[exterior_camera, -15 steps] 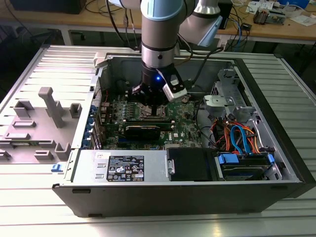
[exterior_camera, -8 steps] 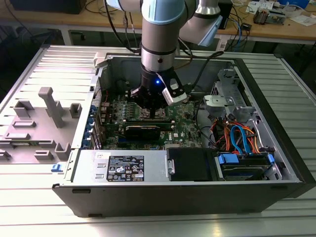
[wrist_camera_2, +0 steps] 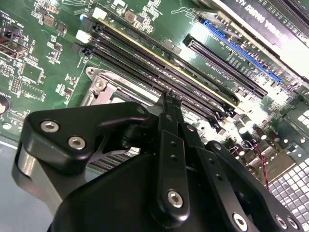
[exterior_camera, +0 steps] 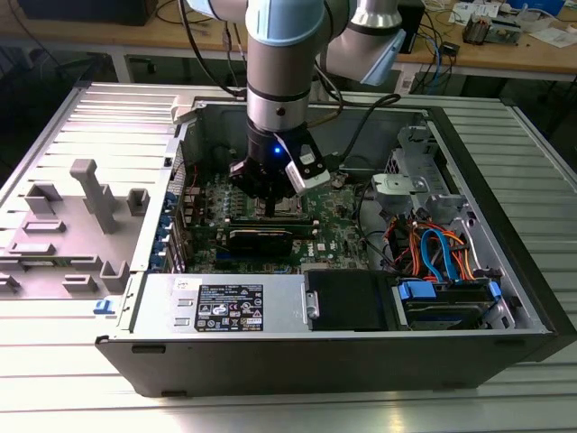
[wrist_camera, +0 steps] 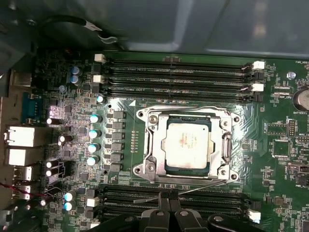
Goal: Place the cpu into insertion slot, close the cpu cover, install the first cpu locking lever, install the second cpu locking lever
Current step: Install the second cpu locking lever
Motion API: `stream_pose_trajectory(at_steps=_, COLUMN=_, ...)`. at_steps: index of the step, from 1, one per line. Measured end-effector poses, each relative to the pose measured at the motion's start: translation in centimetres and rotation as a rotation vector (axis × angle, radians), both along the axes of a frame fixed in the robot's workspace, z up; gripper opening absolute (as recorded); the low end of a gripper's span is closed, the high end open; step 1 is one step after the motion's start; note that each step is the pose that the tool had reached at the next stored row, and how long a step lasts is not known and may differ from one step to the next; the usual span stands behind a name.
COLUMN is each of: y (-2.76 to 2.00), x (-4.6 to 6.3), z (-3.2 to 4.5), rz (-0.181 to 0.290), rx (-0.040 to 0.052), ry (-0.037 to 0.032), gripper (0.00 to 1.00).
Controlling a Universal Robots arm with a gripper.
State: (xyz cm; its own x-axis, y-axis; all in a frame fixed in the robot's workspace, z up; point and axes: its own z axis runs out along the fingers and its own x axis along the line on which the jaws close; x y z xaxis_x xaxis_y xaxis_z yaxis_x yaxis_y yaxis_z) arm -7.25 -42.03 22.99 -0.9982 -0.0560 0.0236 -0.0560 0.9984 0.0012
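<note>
A: What sits under the work, as you see it in the exterior view?

B: You've got a ribbed aluminium tabletop [exterior_camera: 541, 180], pale grey, its slats running across. Light glares off the front slats [exterior_camera: 379, 417].

A: And behind?

B: You're looking at a long wooden bench [exterior_camera: 180, 36] along the back, light-coloured top, pale legs. Loose cables [exterior_camera: 442, 41] and small electronic parts [exterior_camera: 482, 27] lie scattered toward the exterior view's right.

A: The floor?

B: Dark beneath the bench [exterior_camera: 54, 68]; you can't make out its surface.

A: Walls, windows?

B: Can't tell.
</note>
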Motion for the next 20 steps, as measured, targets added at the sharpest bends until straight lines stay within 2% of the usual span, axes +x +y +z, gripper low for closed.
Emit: stream_pose_trajectory(at_steps=20, y=0.0, x=-0.02, z=-0.55, rz=0.0, rx=0.0003, ry=-0.0003, gripper=0.11)
